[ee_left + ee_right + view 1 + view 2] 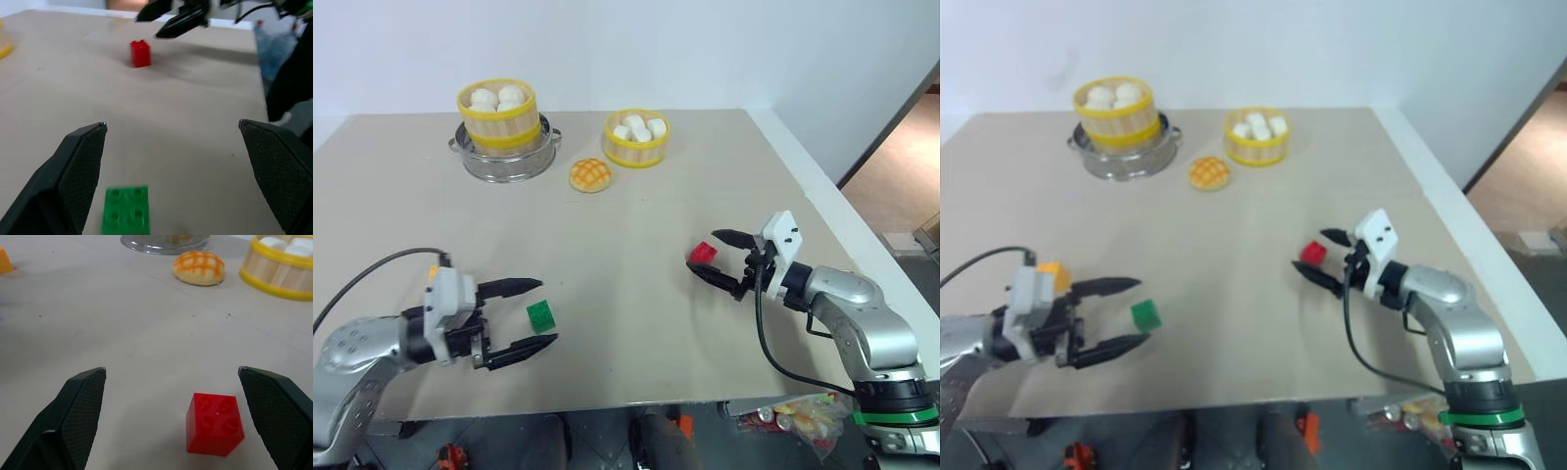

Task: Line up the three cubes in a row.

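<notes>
The green cube (541, 315) lies near the table's front left, between the spread black fingers of my open left gripper (546, 311), which points to the right; nothing grips it. The red cube (704, 254) sits right of centre, just inside the fingertips of my open right gripper (703, 250), which comes in from the right, untouched. In the right wrist view the red cube (214, 424) stands nearer one finger. The orange-yellow cube (1053, 274) rests behind my left hand, partly hidden.
At the back stand a bamboo steamer (497, 115) with white buns on a metal pot (505, 162) and a second steamer basket (635, 138). A golden bun (590, 175) lies before them. The table's front edge (607, 403) is close to my left hand.
</notes>
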You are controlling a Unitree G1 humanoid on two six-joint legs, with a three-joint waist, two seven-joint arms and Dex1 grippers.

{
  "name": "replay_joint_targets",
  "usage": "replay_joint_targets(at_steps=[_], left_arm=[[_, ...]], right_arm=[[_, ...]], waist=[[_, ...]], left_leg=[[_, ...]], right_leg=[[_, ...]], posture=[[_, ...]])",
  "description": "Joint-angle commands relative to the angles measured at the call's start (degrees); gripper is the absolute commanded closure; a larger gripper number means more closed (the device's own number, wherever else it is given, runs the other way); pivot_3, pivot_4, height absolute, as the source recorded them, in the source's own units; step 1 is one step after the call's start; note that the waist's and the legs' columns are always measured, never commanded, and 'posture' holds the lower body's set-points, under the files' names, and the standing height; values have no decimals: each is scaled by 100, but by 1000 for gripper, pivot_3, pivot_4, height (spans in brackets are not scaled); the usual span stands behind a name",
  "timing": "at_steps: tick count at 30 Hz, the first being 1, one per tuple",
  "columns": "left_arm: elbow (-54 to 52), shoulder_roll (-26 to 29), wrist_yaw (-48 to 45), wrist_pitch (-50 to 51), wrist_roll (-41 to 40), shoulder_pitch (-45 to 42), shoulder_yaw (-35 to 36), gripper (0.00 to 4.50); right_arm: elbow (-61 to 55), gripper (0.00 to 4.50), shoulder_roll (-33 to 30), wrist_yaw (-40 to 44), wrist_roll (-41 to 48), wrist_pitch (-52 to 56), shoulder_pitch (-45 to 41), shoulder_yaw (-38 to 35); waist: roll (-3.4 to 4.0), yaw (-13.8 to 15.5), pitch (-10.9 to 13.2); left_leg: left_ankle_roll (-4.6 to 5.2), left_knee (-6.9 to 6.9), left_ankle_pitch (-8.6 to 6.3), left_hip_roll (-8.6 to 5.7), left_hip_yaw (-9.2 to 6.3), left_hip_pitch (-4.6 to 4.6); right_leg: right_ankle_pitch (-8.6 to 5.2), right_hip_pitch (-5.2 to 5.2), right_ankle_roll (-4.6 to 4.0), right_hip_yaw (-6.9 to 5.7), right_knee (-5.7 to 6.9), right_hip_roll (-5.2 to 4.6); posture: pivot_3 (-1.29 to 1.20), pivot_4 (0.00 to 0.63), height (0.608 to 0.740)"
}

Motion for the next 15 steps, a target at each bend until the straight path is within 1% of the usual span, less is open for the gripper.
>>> replay_joint_targets(at_steps=[1, 5, 9, 12, 15], left_arm=[[199, 14, -221, -1, 88, -341, -264, 29], [320, -24, -358, -56, 174, -564, -476, 29], [394, -63, -385, -84, 233, -611, -516, 29], [375, -58, -427, -100, 257, -564, -528, 29], [311, -66, -414, -97, 248, -525, -523, 29]], right_arm=[[327, 0, 49, -91, -274, -330, -188, 45], [917, 0, 165, -219, -470, -671, -385, 0], [1322, 0, 188, -121, -529, -854, -485, 25], [1714, 0, 268, 7, -527, -815, -629, 122], [1859, 0, 315, 211, -441, -607, -669, 181]], waist=[[0, -6, 0], [0, -12, 0], [0, -10, 0], [0, -11, 0], [1, -10, 0]], left_leg=[[0, 0, 0, 0, 0, 0], [1, 0, 0, 6, 2, 2], [1, 0, 0, 10, -1, 3], [1, 0, 0, 15, 0, 4], [1, 1, 0, 16, -2, 4]], right_leg=[[0, 0, 0, 1, 0, 1], [2, -1, 0, 9, 1, 11], [2, 0, 0, 15, 3, 22], [3, 1, -1, 23, 3, 30], [3, 2, -1, 28, 4, 37]], posture=[[0, 150, 740], [0, 150, 740], [0, 150, 740], [0, 150, 740], [0, 150, 740]])
